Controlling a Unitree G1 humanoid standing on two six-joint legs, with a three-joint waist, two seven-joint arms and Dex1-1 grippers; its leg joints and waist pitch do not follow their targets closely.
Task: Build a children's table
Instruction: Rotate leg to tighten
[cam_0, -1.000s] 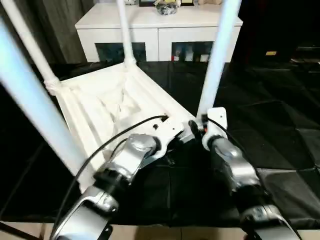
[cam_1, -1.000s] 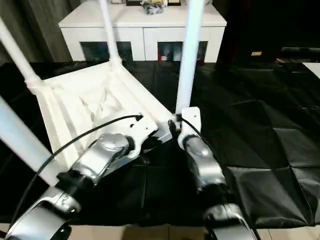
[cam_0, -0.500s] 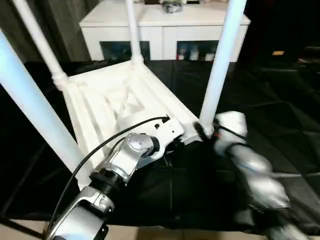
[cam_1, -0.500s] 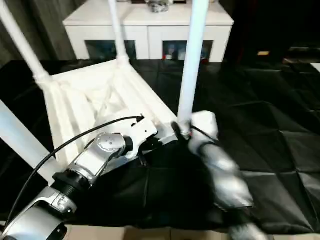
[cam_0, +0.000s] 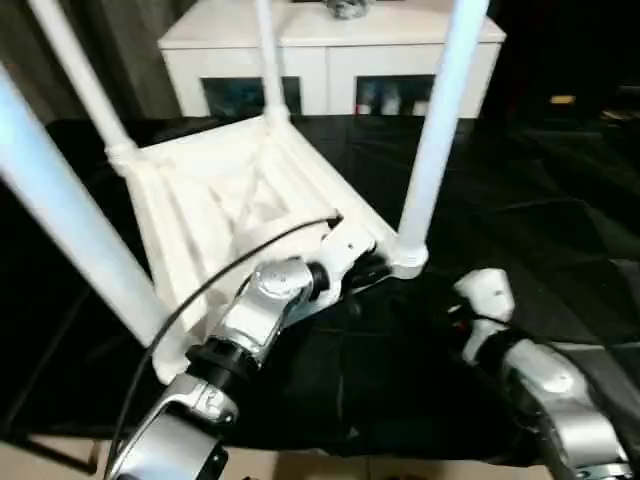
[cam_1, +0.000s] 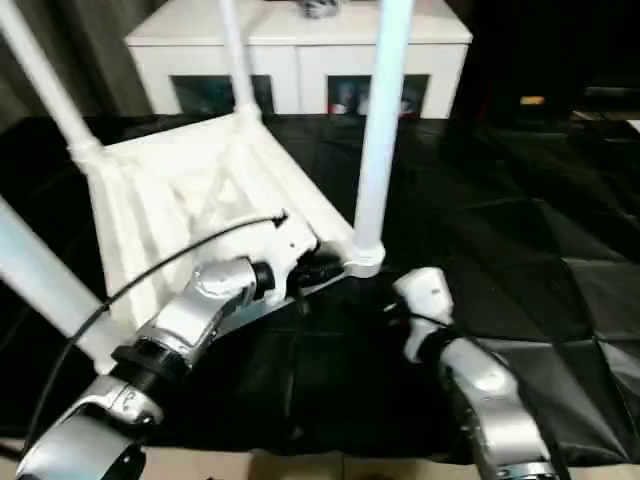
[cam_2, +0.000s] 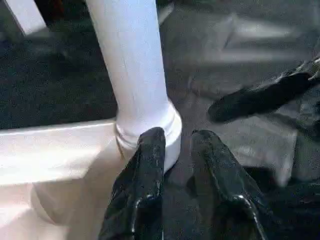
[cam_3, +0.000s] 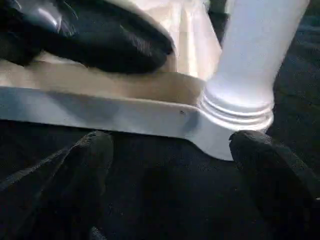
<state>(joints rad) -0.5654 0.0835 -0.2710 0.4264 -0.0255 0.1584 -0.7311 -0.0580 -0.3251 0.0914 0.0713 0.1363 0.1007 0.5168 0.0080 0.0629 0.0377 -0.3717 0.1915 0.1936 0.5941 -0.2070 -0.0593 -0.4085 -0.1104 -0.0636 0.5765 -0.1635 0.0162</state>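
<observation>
Right hand (cam_0: 478, 300) has pulled back from the nearest leg (cam_0: 432, 150) and now rests low on the black-covered desk (cam_0: 560, 240), its fingers (cam_3: 85, 170) spread wide and holding nothing. Left hand (cam_2: 177, 165) has stayed at the corner socket (cam_0: 405, 258), fingers slightly apart, one finger (cam_2: 145, 165) touching the socket's collar; it grips nothing firmly. Behind them the children's table (cam_0: 230, 190) lies upside down on the desk, all four legs standing up. I judge this leg is now seated, so assembly looks almost complete. Farther back stands a white cabinet (cam_0: 330, 50).
</observation>
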